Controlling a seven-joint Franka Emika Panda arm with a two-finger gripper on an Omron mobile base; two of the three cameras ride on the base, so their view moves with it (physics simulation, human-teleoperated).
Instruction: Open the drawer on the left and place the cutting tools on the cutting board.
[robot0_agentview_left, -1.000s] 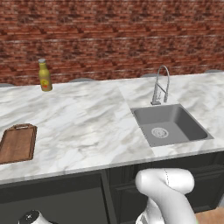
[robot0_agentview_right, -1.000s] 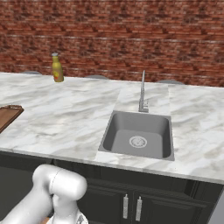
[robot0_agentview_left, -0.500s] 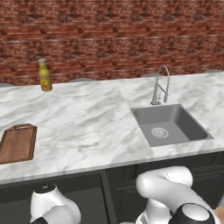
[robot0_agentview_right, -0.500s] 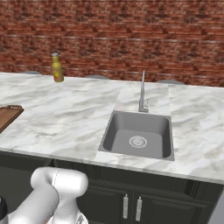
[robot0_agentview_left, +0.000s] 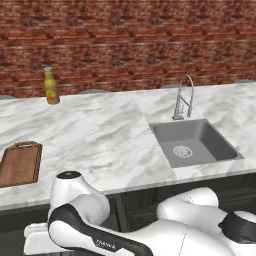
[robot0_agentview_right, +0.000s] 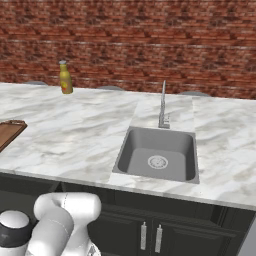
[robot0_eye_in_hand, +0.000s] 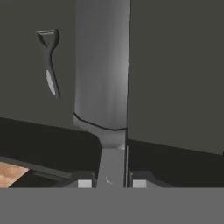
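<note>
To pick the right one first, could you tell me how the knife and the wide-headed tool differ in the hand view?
The knife shows a long, broad, straight blade, while the wide-headed tool is thin with a forked head. The knife runs up from between the tips of the gripper; the wide-headed tool lies apart, at upper left. The knife looks far bigger in view. Both are grey against dark surfaces.

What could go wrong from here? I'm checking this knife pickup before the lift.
The gripper holds the knife by its handle end, so the long blade could pivot or slip. On the lift from below the counter toward the cutting board, the blade might strike the counter edge.
</note>
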